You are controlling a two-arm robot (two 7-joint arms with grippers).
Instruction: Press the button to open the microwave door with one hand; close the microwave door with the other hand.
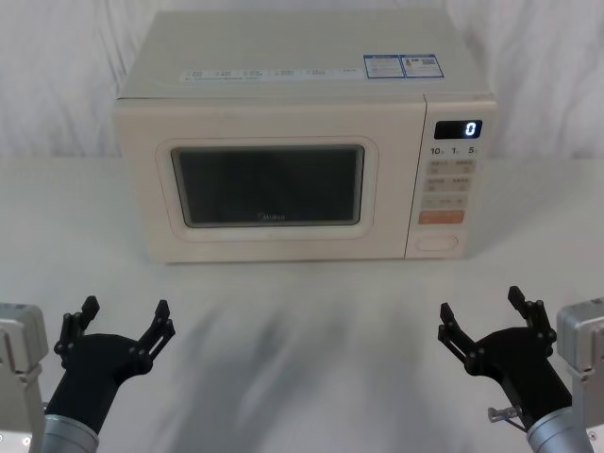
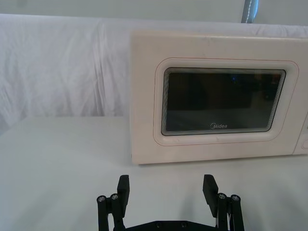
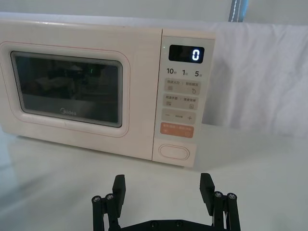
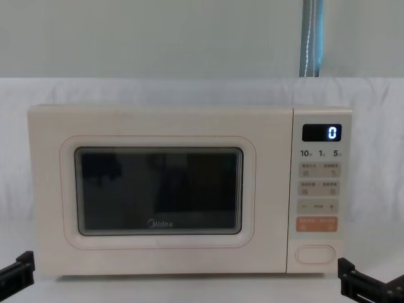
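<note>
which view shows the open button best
The right wrist view: the button is large and unobstructed below the orange key. Head view shows it small; chest view shows it clearly; left wrist view cuts it off.

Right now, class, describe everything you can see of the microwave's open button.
The button is a wide, blank, cream pill shape with a thin oval outline, seemingly plastic. It sits lowest on the control panel, just below the orange key, and is larger than the printed keys above. It faces forward, looks unpressed, and nothing touches it; the door beside it is shut. Both open grippers, left and right, hang well short of it.
</note>
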